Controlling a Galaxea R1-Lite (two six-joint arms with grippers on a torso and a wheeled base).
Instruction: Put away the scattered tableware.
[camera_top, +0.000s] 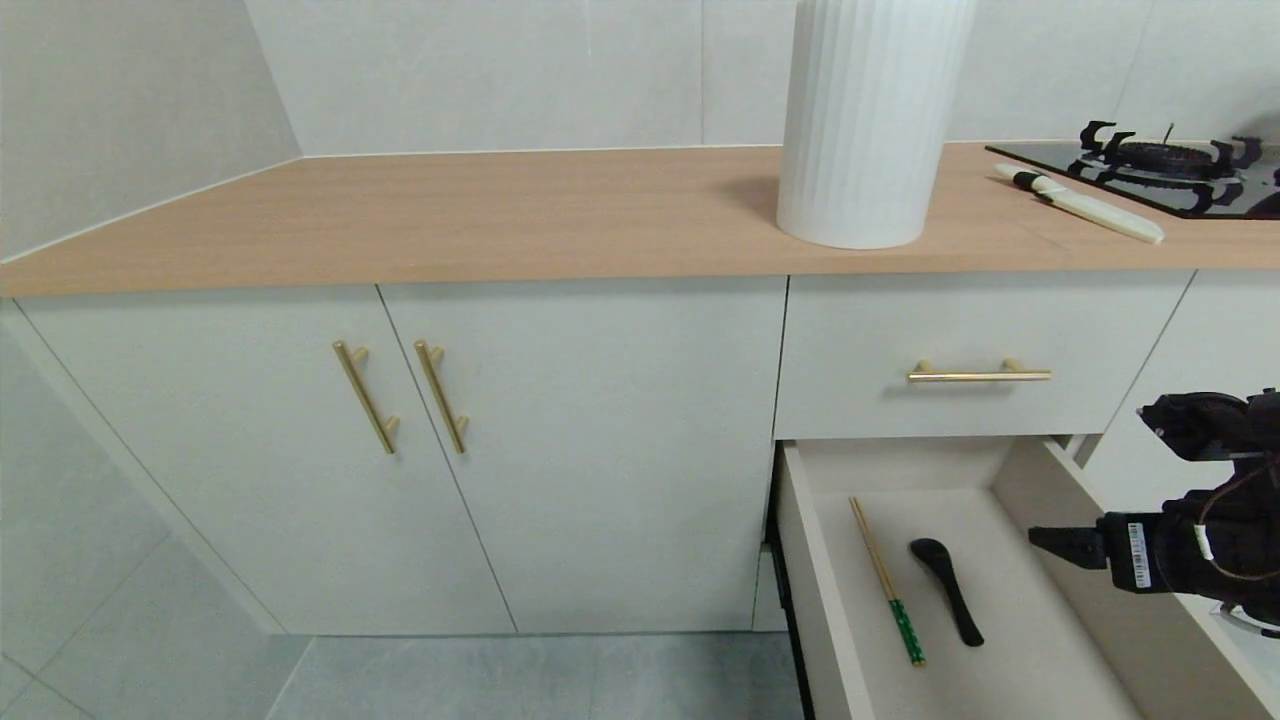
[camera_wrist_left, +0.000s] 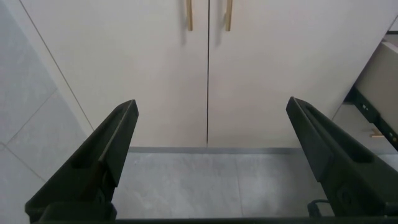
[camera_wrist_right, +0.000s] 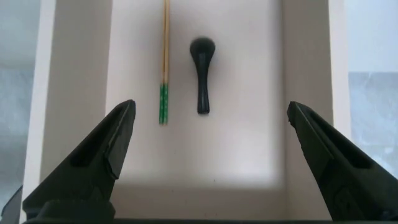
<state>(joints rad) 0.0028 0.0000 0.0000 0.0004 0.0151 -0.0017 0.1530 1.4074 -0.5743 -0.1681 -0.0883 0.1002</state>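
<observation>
Hands spread: right hand (camera_wrist_right: 209, 107) over chopsticks (camera_top: 885, 580) and spoon (camera_top: 945, 580) in the drawer (camera_top: 800, 560), left hand (camera_wrist_left: 211, 104) facing cupboard doors (camera_wrist_left: 273, 74); drawer front cut off.

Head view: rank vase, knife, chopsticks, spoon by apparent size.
1. white vase, largest by far.
2. knife and chopsticks: about equal in length, so not ranked. The knife looks thicker but lies farther from the camera.
3. black spoon, the shortest.
</observation>
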